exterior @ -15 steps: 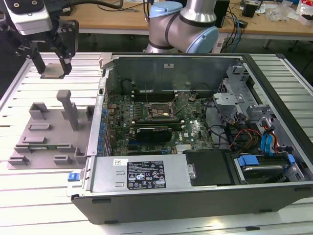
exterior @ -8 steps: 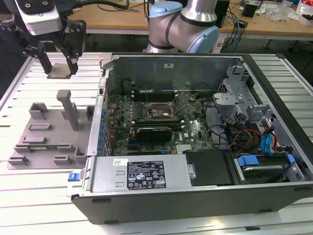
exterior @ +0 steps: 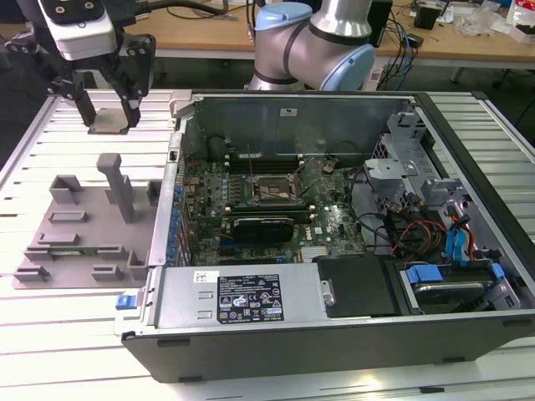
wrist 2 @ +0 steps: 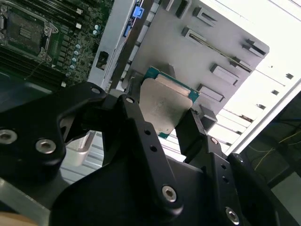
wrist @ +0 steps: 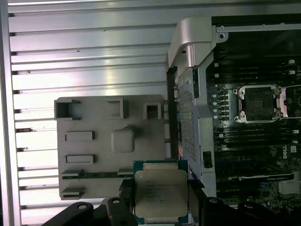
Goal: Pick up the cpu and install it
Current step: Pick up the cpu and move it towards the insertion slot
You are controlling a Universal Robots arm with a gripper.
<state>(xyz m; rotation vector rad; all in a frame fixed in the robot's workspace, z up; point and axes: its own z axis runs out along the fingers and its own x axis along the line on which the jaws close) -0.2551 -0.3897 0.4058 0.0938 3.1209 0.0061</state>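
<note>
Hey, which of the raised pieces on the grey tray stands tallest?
The narrow upright post near the tray's middle; the pieces around it are low frames and squat brackets. The pincer grips the cpu over the tray.

Slatted alu table (exterior: 50, 334) w/ grey parts tray (exterior: 94, 236) & open PC case (exterior: 334, 344).
</note>
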